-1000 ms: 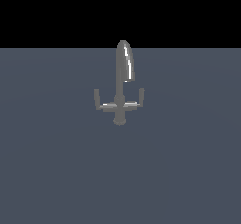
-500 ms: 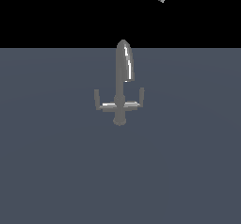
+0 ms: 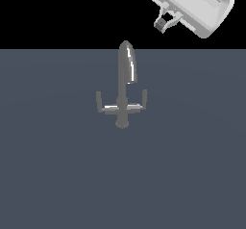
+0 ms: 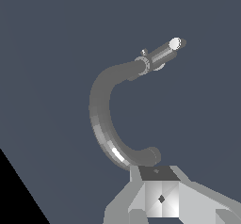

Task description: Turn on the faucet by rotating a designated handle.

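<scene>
Slate-grey flat ground [image 3: 48,175] fills the scene, with the shiny metal faucet [image 3: 123,86] standing upright near its middle. The arm's gripper [image 3: 162,25] hangs high toward the exterior view's right, well apart from everything, so this looks like the approach step. Next it must descend to the handle [image 3: 138,103], the crossbar arm on that same side. How far its fingers are parted cannot be told; it holds nothing.

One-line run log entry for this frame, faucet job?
phase: approach | claw: above faucet, no contact, state unclear | handle: untouched | faucet: upright on grey surface
</scene>
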`<action>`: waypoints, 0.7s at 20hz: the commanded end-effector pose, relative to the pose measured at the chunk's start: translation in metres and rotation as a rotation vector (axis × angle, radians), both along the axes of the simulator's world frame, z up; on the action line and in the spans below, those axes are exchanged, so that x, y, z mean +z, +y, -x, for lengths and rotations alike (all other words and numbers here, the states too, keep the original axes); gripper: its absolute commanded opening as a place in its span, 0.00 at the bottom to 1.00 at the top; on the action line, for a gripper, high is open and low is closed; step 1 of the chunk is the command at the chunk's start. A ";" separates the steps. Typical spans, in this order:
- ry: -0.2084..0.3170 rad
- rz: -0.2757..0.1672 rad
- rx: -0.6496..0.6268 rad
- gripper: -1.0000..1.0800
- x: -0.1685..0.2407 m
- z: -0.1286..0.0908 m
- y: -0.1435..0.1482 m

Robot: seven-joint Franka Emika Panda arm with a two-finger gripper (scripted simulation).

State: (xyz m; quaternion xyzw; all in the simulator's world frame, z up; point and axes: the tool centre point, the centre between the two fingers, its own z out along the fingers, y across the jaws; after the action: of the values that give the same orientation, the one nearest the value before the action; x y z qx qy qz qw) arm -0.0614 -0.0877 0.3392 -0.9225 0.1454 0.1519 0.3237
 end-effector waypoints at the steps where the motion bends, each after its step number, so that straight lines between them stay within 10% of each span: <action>1: 0.018 -0.047 -0.018 0.00 -0.012 -0.010 -0.003; 14: 0.120 -0.296 -0.110 0.00 -0.083 -0.059 -0.010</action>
State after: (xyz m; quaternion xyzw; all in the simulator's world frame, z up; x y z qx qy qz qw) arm -0.0077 -0.0977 0.2650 -0.8539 0.1868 0.2032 0.4413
